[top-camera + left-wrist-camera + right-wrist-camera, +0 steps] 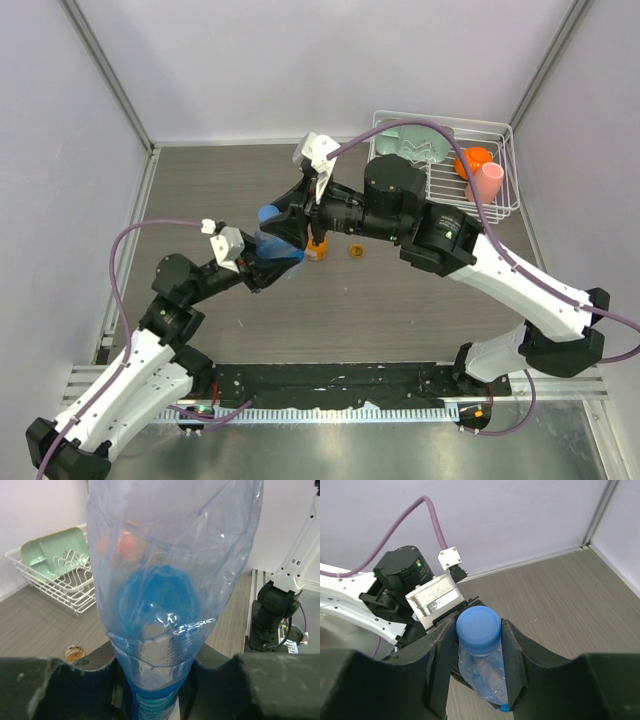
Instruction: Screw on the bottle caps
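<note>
The clear bottle with blue label (272,246) is held off the table between both grippers. My left gripper (268,266) is shut on its lower body; in the left wrist view the bottle (170,555) fills the frame above that gripper (155,680). My right gripper (282,224) is opening around the blue cap (267,213), which sits on the bottle's neck; the right wrist view shows the cap (478,627) between that gripper's (479,636) fingers. The squat orange bottle (316,249) stands on the table, partly hidden. The amber cap (356,250) lies to its right, and also shows in the left wrist view (75,653).
A white wire dish rack (500,170) at the back right holds a green tray (412,145), an orange cup (472,160) and a pink cup (486,182). Grey walls enclose the table on three sides. The arm bases sit along the near edge.
</note>
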Action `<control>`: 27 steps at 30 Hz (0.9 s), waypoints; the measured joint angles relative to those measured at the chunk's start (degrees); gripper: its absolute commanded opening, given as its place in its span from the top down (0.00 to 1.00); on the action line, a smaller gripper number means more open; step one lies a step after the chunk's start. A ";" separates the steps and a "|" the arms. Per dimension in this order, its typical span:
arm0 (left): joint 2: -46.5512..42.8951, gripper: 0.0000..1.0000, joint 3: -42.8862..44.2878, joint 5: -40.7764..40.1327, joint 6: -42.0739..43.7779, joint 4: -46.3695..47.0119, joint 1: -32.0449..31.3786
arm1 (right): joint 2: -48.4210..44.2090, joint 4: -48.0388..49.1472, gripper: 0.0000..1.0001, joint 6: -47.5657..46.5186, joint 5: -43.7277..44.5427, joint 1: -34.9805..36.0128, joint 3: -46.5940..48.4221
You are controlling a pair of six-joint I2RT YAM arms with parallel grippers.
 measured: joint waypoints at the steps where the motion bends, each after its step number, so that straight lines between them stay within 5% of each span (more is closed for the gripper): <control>1: 0.00 0.89 0.00 -0.39 0.11 -0.68 0.02 | 0.00 -0.02 0.52 0.02 0.66 0.09 -0.15; 21: -1.09 0.85 0.00 -2.93 -0.24 -5.25 0.11 | 2.73 -1.42 0.57 -0.57 4.96 0.20 0.90; 27: -1.53 0.74 0.00 -4.15 -0.37 -5.84 0.17 | 3.87 -1.44 0.60 -0.55 6.29 0.20 1.81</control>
